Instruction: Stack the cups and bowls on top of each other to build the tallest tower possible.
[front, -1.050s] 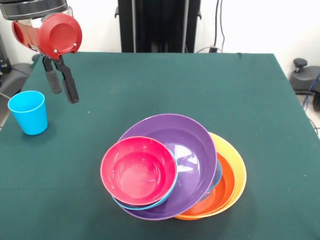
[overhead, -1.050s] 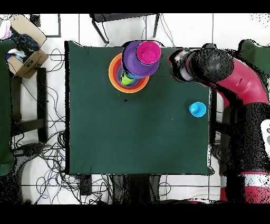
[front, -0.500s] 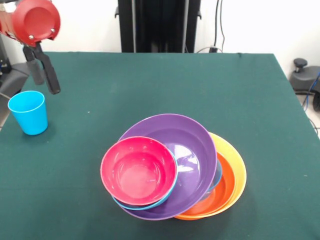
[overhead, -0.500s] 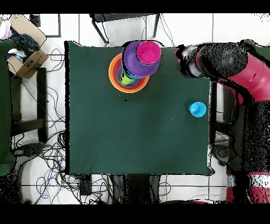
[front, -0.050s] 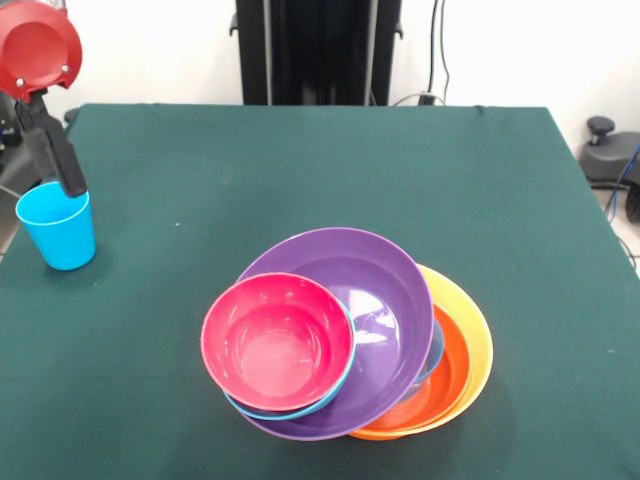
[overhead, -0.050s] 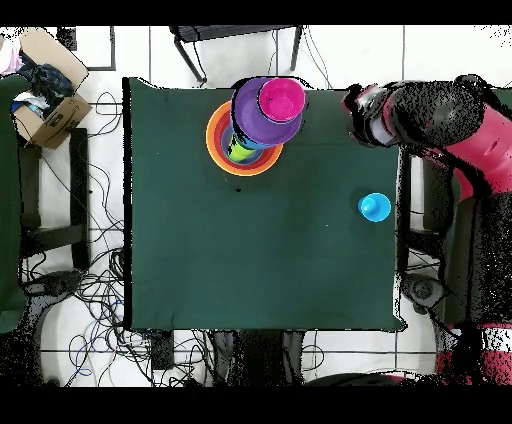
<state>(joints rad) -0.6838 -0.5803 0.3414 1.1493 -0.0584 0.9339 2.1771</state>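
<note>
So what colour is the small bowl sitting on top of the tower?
Pink-red; the small bowl shows best in the front view.

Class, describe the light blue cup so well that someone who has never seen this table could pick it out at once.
Start at the green table and find the tower of nested bowls near its front edge. From there, look far left, to the table's left edge, well to one side of the claw. The light blue cup stands there upright and alone: narrow, tapered, and the only piece outside the pile.
</note>
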